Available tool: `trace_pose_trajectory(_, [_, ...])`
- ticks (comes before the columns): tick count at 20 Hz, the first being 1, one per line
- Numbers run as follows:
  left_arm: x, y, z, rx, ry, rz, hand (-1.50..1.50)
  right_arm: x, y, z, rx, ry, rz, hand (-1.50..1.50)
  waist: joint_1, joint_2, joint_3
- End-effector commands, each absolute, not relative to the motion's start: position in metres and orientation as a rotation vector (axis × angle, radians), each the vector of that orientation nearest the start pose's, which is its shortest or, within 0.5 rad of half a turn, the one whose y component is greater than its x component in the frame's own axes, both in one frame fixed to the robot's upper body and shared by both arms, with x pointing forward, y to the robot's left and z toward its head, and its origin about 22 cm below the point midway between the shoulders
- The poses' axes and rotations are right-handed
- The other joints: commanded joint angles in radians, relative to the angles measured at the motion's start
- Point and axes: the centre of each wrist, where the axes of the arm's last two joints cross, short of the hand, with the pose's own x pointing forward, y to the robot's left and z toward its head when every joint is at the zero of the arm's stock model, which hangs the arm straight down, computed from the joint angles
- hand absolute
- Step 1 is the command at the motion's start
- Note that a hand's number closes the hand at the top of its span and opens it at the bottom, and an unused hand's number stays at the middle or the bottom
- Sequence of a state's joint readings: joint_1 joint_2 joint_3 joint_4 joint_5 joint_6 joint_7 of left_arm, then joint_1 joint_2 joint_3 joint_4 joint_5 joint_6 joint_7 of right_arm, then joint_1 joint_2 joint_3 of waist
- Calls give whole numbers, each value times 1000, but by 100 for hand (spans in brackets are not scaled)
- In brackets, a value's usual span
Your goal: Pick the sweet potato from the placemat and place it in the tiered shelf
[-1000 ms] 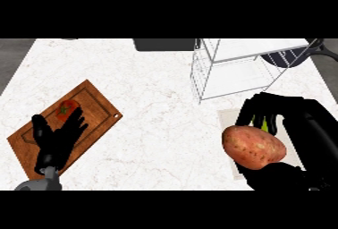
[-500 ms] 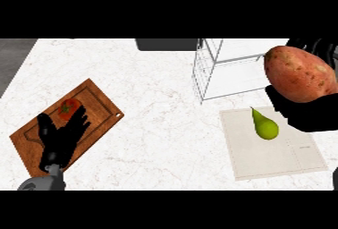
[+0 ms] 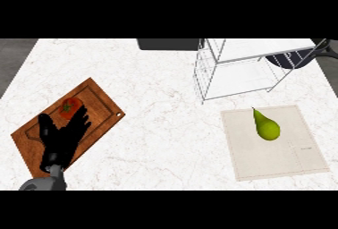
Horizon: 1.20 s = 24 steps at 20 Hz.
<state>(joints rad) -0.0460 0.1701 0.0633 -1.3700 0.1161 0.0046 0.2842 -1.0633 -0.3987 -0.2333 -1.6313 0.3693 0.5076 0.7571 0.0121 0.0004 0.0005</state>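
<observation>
The wire tiered shelf (image 3: 218, 78) with white tiers stands at the back right of the counter. In front of it lies the beige placemat (image 3: 277, 154), and a green pear (image 3: 266, 126) rests on its far half. Neither the sweet potato nor my right hand shows anywhere in the head view. At the lower left, over a wooden cutting board (image 3: 99, 105), my left hand (image 3: 61, 138) rests open with its fingers up.
A red tomato (image 3: 70, 106) sits on the cutting board just beyond my left hand's fingers. A black pan (image 3: 293, 59) lies behind the shelf at the far right. A dark object (image 3: 168, 44) sits at the counter's back edge.
My right hand lifted the sweet potato off the placemat, carried it up toward the shelf, and both have left the view. The pear is now uncovered. My left hand stayed put.
</observation>
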Motion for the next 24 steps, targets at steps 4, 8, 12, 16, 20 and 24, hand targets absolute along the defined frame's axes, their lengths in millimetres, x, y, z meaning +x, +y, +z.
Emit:
trace_pose_trajectory(4, [254, 280, -24, 67, -1130, 30, 0, 372, -258, 367, -705, -1660, 744, 150, 8, 7, -1])
trace_pose_trajectory(8, [238, 286, -31, 79, -1114, 55, 0, 388, -252, 349, -720, -1675, 778, 150, 5, 2, -1])
trace_pose_trajectory(12, [259, 295, -31, 73, -1110, 58, 0, 406, -239, 326, -744, -1665, 797, 150, -1, 4, -1])
trace_pose_trajectory(16, [234, 290, -34, 100, -1116, 34, 0, 424, -235, 340, -779, -1662, 778, 150, 11, 3, -1])
trace_pose_trajectory(20, [250, 293, -21, 81, -1107, 16, 0, 442, -247, 307, -802, -1668, 787, 150, 10, 6, -1])
trace_pose_trajectory(24, [252, 292, -29, 84, -1128, 43, 0, 449, -216, 304, -795, -1719, 757, 150, 8, 6, -1])
